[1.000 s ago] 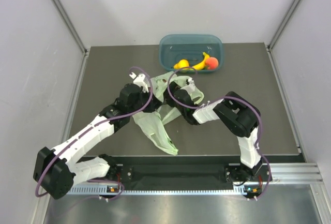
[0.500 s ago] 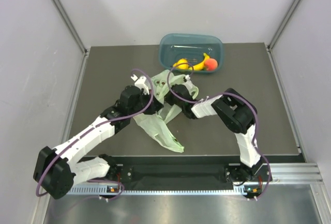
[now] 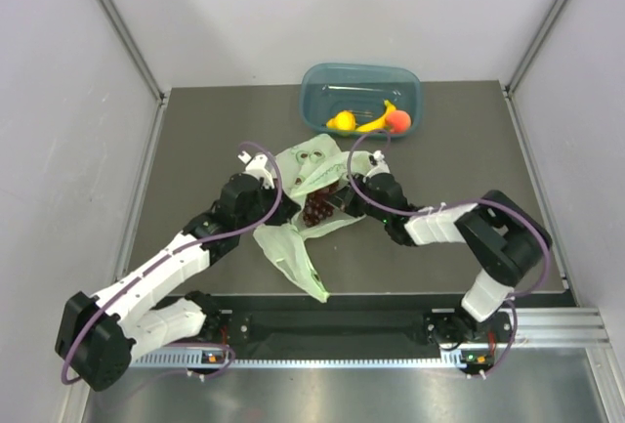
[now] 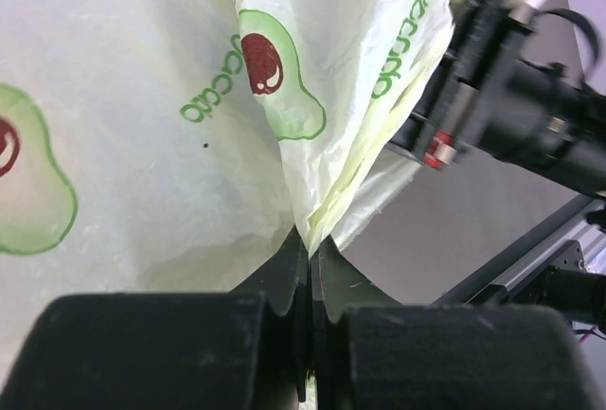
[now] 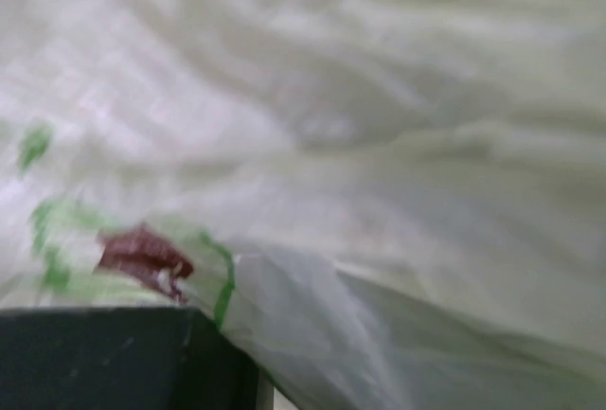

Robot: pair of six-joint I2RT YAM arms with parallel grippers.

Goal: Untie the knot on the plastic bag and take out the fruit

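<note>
Within the last second the right arm has swung outward. The thin, crinkly pale green plastic bag point(image 3: 296, 247) has spread apart, baring a dark purple grape bunch point(image 3: 316, 210). The mouth looks open, so lifting fruit out seems next. The left claw point(image 4: 309, 251) is clamped tight on a fold of bag film. The right claw point(image 3: 350, 198) sees only blurred film, so I cannot tell its opening. The grapes lie between both claws, just beside each.

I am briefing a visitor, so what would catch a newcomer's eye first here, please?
The pale green plastic bag lies crumpled centrally, pinched by the left hand, the right hand at its other side. Dark grapes show within it; bright fruit sits in the teal tub behind.
</note>
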